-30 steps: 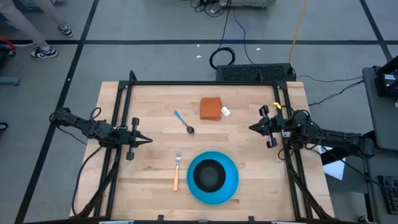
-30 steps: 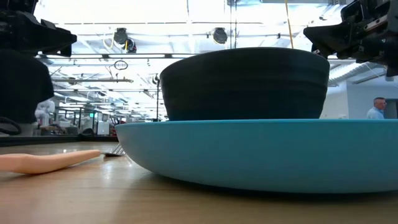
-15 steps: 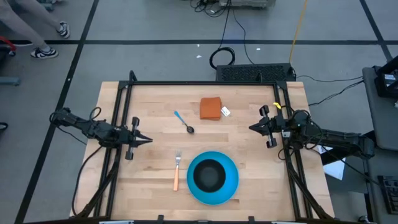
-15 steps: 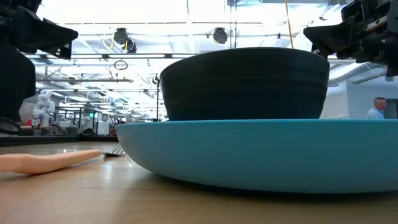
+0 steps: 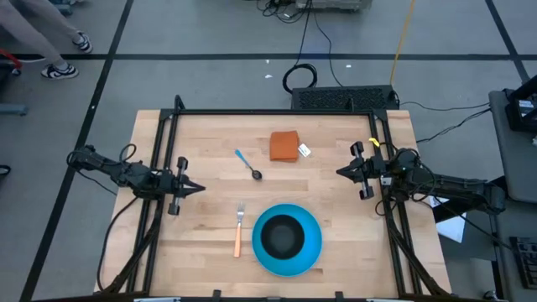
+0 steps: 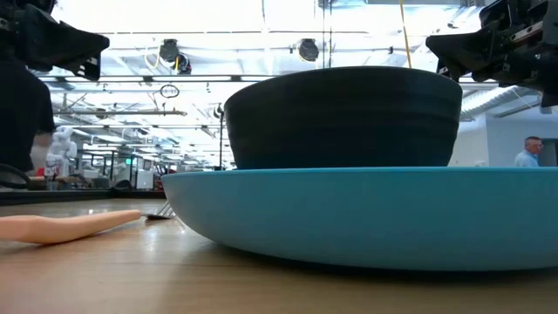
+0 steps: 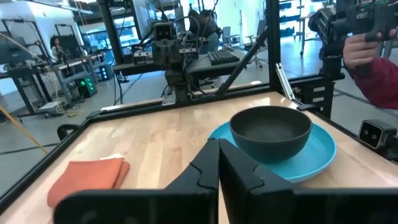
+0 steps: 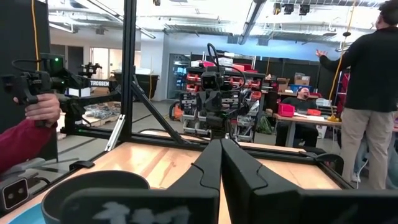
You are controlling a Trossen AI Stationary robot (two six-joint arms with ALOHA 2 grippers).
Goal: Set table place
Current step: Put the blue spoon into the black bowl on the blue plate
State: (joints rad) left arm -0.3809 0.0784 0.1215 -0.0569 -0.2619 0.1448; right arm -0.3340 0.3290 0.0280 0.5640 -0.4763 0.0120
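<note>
The black bowl point(image 5: 283, 236) sits in the blue plate point(image 5: 312, 250) at the table's point(image 5: 210, 134) near edge, fork point(image 5: 238, 231) just beside, spoon point(image 5: 248, 164) farther back. Left gripper point(image 5: 198, 189) and right gripper point(image 5: 340, 173) hover pinched shut, empty. "TROSSEN", I think, is printed on a distant frame point(image 8: 102, 83).

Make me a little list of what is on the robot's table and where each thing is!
plate: round blue plate near the front edge of the wooden table
bowl: black bowl sits on the plate
fork: orange-handled fork lies just left of the plate
spoon: blue-handled spoon lies apart, farther back toward the middle
cloth: folded orange cloth with a white tag, near the back
left pincer: shut, empty, over the table's left side
right pincer: shut, empty, over the right side
</note>
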